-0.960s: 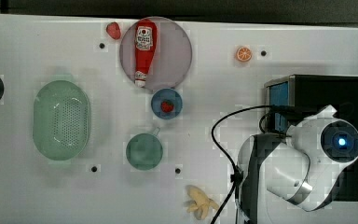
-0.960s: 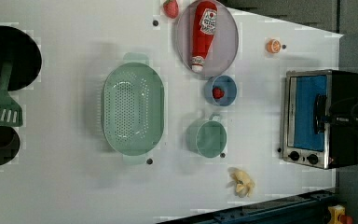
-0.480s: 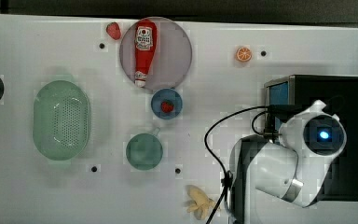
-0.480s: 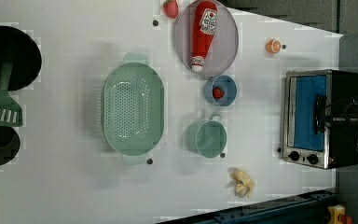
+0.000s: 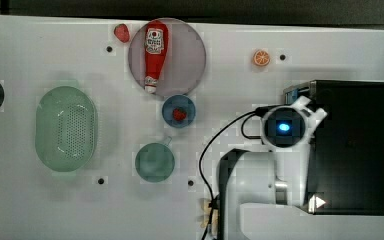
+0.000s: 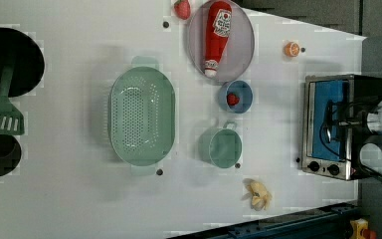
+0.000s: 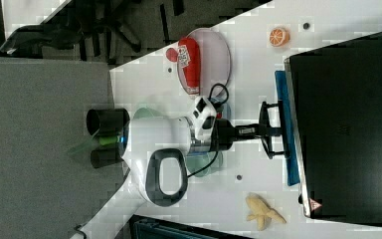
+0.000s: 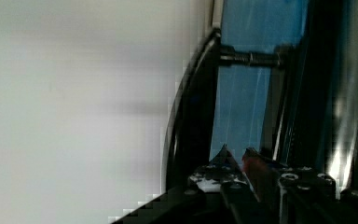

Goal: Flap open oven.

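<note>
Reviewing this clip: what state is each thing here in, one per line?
Black toaster oven with blue glass door: door looks shut.
Red ketchup bottle: lying on the round grey plate.
Small blue bowl: holds a red piece.
Green mug: upright, empty.
Green perforated colander: upright, empty.
Gripper: at the oven's handle.

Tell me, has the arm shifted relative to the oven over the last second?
Yes. In the top view the arm's wrist has moved toward the top view's left and slightly up, from over the oven roof to its front edge, while the oven stayed put.
</note>
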